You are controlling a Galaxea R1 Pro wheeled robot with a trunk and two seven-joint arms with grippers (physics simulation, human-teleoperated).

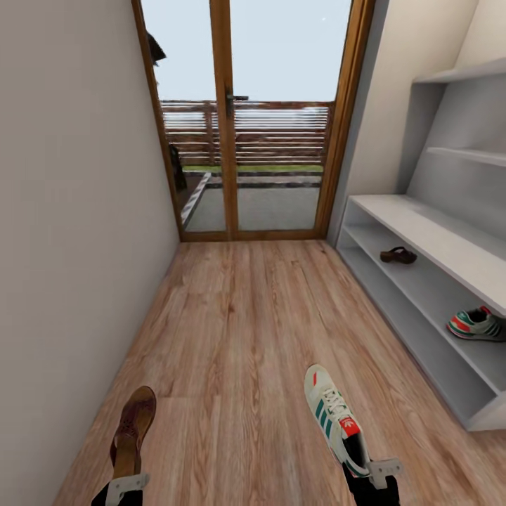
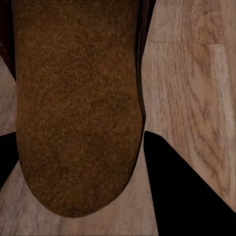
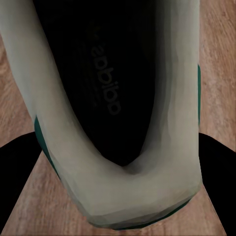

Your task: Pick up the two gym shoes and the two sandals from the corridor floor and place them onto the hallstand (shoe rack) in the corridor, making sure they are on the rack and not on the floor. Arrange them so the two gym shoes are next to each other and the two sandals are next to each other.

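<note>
A brown sandal [image 1: 135, 422] sticks out forward from my left gripper [image 1: 126, 483], which is shut on its heel end. Its footbed [image 2: 73, 98] lies between dark fingers [image 2: 187, 196] in the left wrist view. A white gym shoe [image 1: 332, 411] with teal stripes is held at the heel by my shut right gripper [image 1: 379, 469]. Its dark opening [image 3: 113, 88] sits between the fingers [image 3: 216, 167]. On the lower shelf of the pale grey hallstand [image 1: 422, 232] at the right lie the second sandal [image 1: 398, 255] and, nearer to me, the second gym shoe [image 1: 478, 325].
The wood-plank corridor floor [image 1: 246, 316] runs ahead to a wood-framed glass door [image 1: 228, 119]. A plain wall [image 1: 70, 211] closes the left side. Stepped wall shelves [image 1: 464, 151] rise above the hallstand's bench top.
</note>
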